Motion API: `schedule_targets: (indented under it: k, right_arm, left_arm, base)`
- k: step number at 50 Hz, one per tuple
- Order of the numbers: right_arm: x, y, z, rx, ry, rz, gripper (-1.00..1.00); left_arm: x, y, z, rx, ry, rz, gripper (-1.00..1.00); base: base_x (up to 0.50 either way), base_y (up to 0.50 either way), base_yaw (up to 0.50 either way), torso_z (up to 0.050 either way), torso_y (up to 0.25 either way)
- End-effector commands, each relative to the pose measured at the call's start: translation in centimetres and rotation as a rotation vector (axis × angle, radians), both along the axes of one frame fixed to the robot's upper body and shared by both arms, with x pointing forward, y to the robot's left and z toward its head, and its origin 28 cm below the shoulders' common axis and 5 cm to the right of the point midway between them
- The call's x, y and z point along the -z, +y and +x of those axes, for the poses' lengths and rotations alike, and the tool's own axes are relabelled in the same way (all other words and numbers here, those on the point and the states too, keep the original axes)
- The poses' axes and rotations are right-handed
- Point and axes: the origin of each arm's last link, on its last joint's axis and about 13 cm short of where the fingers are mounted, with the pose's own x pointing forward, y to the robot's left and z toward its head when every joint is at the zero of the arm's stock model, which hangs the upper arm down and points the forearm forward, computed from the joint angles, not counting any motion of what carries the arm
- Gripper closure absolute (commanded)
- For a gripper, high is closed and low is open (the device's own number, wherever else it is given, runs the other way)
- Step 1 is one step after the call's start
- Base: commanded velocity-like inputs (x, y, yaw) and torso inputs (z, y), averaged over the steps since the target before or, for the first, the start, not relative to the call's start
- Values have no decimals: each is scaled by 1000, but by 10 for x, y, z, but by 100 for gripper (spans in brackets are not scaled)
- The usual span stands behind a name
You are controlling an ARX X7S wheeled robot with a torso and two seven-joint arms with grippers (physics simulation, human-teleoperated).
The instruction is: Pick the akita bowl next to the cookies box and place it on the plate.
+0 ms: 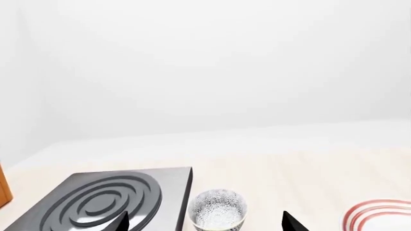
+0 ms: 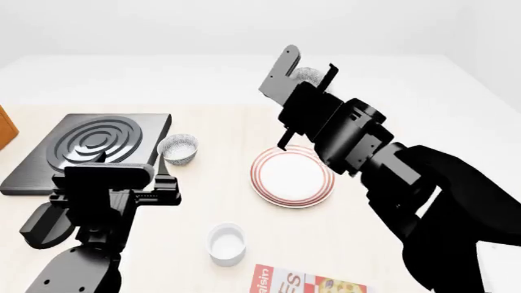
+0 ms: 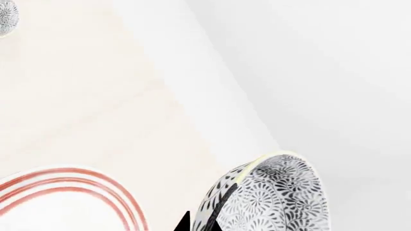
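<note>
My right gripper (image 2: 308,71) is raised high over the far side of the table, shut on the rim of the akita bowl (image 2: 306,75). In the right wrist view the speckled akita bowl (image 3: 273,195) hangs tipped on its side, its wall pinched between the black fingertips (image 3: 186,224). The plate (image 2: 291,177) with red rings lies on the table below and nearer to me, its rim (image 3: 96,185) showing beside the bowl. A corner of the cookies box (image 2: 313,284) shows at the near table edge. My left gripper (image 2: 163,174) is open and holds nothing.
A second speckled bowl (image 2: 177,148) stands beside the grey stove plate (image 2: 89,146), just ahead of my left gripper (image 1: 207,226) in the left wrist view, bowl (image 1: 218,209). A plain white cup (image 2: 226,243) sits near the front. An orange object (image 2: 7,128) is at the left edge.
</note>
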Motion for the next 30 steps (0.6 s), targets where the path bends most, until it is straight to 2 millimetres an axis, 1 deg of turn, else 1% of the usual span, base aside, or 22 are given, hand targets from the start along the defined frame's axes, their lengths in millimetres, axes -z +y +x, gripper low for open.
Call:
schedule_targets:
  k: [1, 2, 3, 6, 11, 18, 20, 23, 30]
  right_arm:
    - [16, 17, -2, -44, 7, -94, 100]
    - [19, 16, -3, -42, 42, -111, 100]
    - [24, 16, -4, -41, 25, -123, 100]
    - [32, 17, -6, -45, 51, -127, 100]
    - [39, 14, -7, -33, 63, -172, 100]
    - [45, 12, -8, -38, 105, -199, 100]
    - [50, 14, -10, -68, 143, -211, 100]
    - [55, 14, -11, -73, 152, -239, 100]
    - [54, 16, -12, -85, 160, -234, 100]
  left_arm:
    - [-1, 1, -1, 6, -9, -6, -100]
    - [-1, 1, -2, 8, -11, -10, -100]
    - [0, 1, -2, 8, -12, -12, -100]
    - [-1, 1, -2, 8, -14, -20, -100]
    - [-3, 1, -4, 16, -22, -13, -100]
    - [1, 1, -2, 7, -17, 9, -100]
    - [1, 2, -1, 3, -19, 11, -100]
    - [1, 1, -1, 5, -19, 13, -100]
    - [2, 1, -1, 9, -21, 42, -100]
  base:
    - [0, 0, 0, 0, 0]
    - [0, 0, 0, 0, 10]
    - [0, 0, 0, 0, 0]
    - [0, 0, 0, 0, 0]
    - [0, 0, 0, 0, 0]
    - [0, 0, 0, 0, 0]
    - [0, 0, 0, 0, 0]
    - [0, 0, 0, 0, 0]
    - [0, 0, 0, 0, -20]
